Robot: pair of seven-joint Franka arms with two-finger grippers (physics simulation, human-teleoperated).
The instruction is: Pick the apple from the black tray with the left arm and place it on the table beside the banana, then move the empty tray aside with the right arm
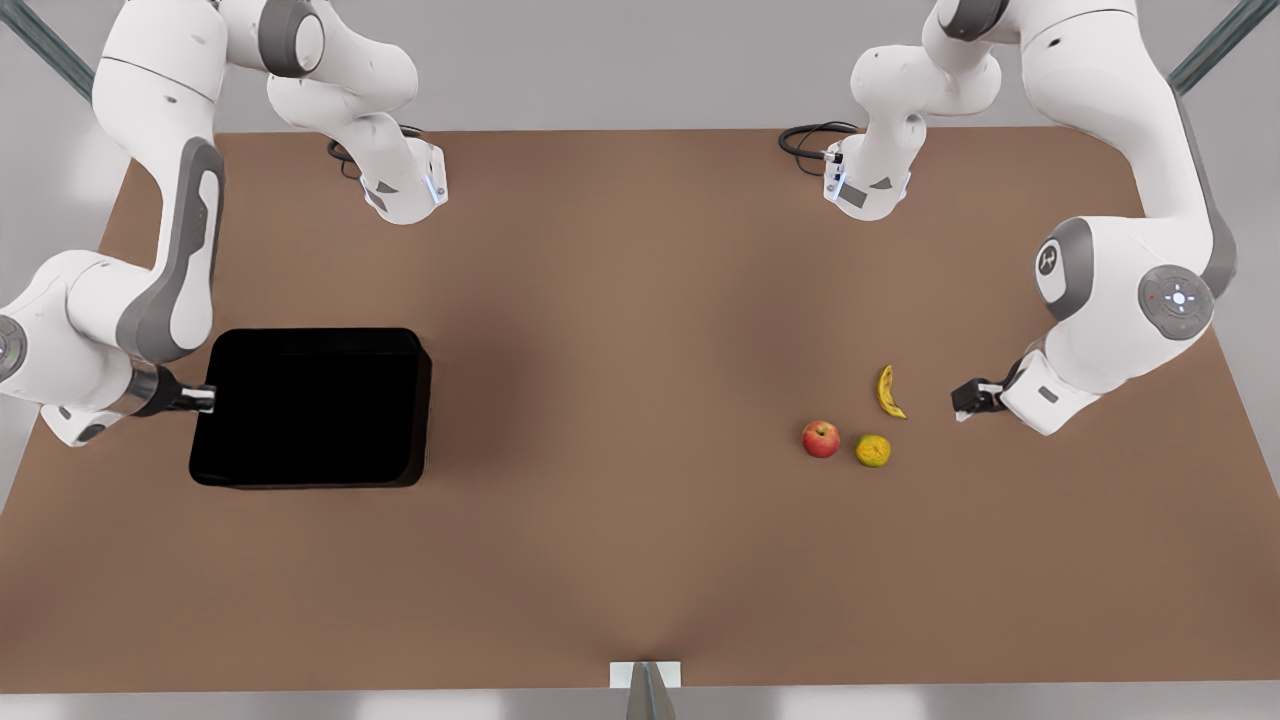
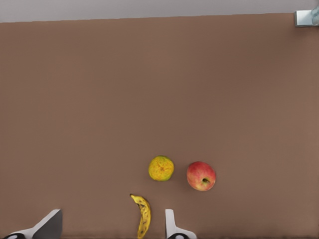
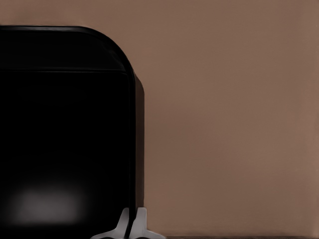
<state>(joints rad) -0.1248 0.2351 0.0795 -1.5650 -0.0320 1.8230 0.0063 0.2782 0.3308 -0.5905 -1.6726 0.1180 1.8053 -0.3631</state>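
Brown table (image 1: pixel 620 400) before a grey wall. Apple (image 1: pixel 821 439) lies beside citrus (image 1: pixel 873 451) and banana (image 1: pixel 889 391) (tray empty). Left gripper (image 1: pixel 962 402) spread nearby; right gripper (image 1: pixel 205 399) clamps the black tray (image 1: pixel 312 408) rim.

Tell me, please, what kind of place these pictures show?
Probably a simulated robot test bench, not a kitchen: a plain brown table with two white arms mounted on it, and a few props: a black tray, an apple and a banana.
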